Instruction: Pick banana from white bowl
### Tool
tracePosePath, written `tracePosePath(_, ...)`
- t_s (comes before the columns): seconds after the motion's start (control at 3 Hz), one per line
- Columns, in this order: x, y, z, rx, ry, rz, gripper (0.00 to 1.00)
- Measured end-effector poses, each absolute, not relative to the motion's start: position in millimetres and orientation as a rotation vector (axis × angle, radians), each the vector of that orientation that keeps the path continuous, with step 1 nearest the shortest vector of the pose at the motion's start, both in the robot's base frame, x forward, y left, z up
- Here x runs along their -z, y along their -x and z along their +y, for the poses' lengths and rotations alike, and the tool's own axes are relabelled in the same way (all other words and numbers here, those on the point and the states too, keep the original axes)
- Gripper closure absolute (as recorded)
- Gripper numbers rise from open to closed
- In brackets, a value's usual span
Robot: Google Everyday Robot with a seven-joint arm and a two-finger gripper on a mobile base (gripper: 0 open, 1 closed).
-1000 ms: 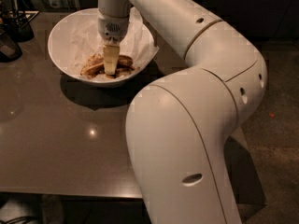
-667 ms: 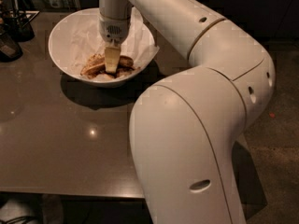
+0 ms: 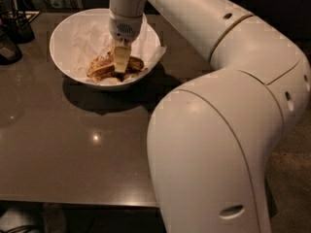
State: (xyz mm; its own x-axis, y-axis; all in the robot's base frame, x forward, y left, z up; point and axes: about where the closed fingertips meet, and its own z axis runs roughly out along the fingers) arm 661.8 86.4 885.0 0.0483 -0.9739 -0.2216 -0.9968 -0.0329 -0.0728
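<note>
Camera view is showing the robot's big white arm (image 3: pixel 233 130) filling the right side, bending up and reaching back over the far part of the desk (image 3: pixel 73 149). The dark, glossy desk is stretching wide between the white bowl (image 3: pixel 60 38) and the near edge along the bottom of the view, and the arm's elbow is hanging over its right side. The bowl is sitting toward the far left of the desk, well apart from the near edge, casting a shadow forward. Crumpled white paper (image 3: pixel 87 40) is lining its inside and spilling over the right rim. The banana (image 3: pixel 99 67), brown and mottled, is lying on the paper at the bottom of the bowl, its long axis running roughly left to right and rising slightly toward the right. The gripper (image 3: pixel 121 58) is pointing straight down inside the bowl, touching the banana near its middle; whether it is clamping the fruit cannot be told. Small dark containers (image 3: pixel 17 25) are standing at the desk's far left edge, near the bowl.
</note>
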Motion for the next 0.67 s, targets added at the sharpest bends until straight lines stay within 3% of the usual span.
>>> tracePosePath(0.67,-920.9,-638.3,72.9,-0.117,2.034,1.989,1.00)
